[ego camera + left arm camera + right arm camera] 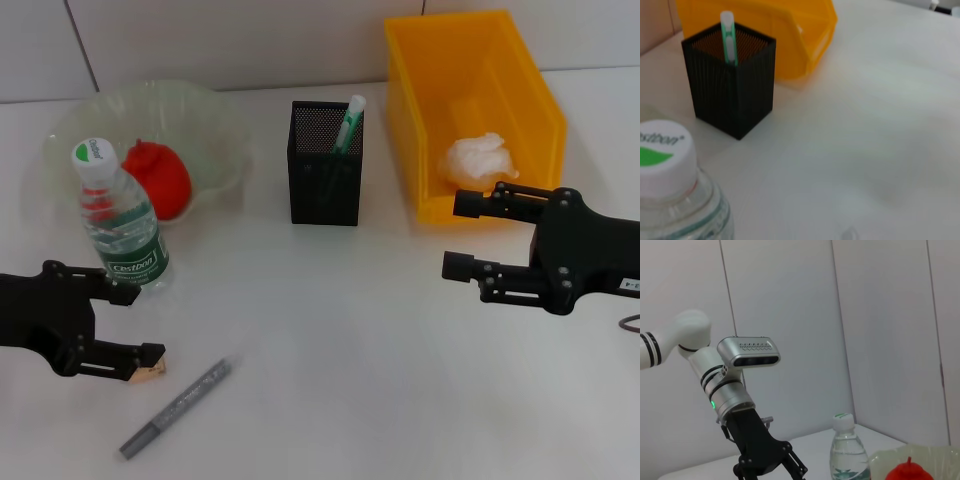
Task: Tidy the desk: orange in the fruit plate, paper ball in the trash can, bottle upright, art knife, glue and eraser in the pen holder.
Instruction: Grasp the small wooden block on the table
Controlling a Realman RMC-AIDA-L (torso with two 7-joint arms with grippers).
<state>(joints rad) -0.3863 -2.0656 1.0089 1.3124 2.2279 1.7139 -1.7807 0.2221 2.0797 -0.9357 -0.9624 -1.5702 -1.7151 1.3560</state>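
The bottle (pixel 122 218) stands upright on the table at the left, just beyond my left gripper (pixel 135 328), which is open with nothing between its fingers. A small tan piece shows at its near fingertip; I cannot tell what it is. The orange (pixel 160 178), reddish in colour, lies in the translucent fruit plate (pixel 225 125). A green-and-white glue stick (pixel 349 124) stands in the black mesh pen holder (pixel 325 170). The paper ball (pixel 480 160) lies in the yellow trash can (pixel 520 75). The grey art knife (pixel 175 408) lies on the table near my left gripper. My right gripper (pixel 462 236) hovers open in front of the trash can.
In the left wrist view, the bottle's cap (pixel 662 155) is close, with the pen holder (pixel 732 85) and the trash can (pixel 770 30) beyond. In the right wrist view, the left arm (pixel 735 390), the bottle (pixel 846 450) and the orange (pixel 910 472) appear across the table.
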